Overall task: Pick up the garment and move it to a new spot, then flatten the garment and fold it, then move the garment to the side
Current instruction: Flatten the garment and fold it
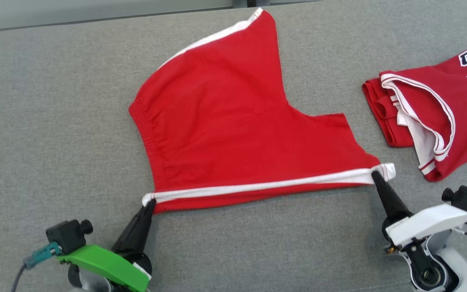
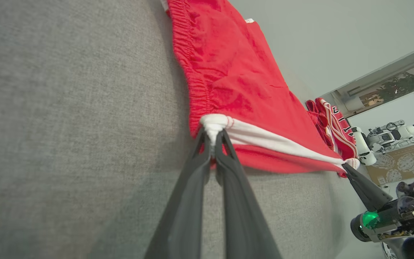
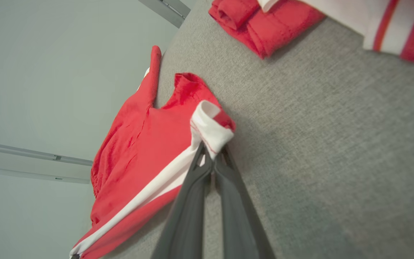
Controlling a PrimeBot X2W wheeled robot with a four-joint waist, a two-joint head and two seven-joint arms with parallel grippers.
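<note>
The garment (image 1: pixel 233 121) is a pair of red shorts with white side stripes, spread on the grey cushion. Its near edge, a white stripe, is stretched between my two grippers. My left gripper (image 1: pixel 149 204) is shut on the waistband corner at the lower left, seen close in the left wrist view (image 2: pixel 214 135). My right gripper (image 1: pixel 375 175) is shut on the leg-hem corner at the lower right, and the right wrist view shows the white cuff pinched at its tips (image 3: pixel 210 158). The far leg points up toward the cushion's back edge.
A second red jersey (image 1: pixel 432 105) with white trim and dark lettering lies crumpled at the right, close to my right gripper. The grey cushion (image 1: pixel 55 121) spreads wide to the left and in front. A wall runs behind the back edge.
</note>
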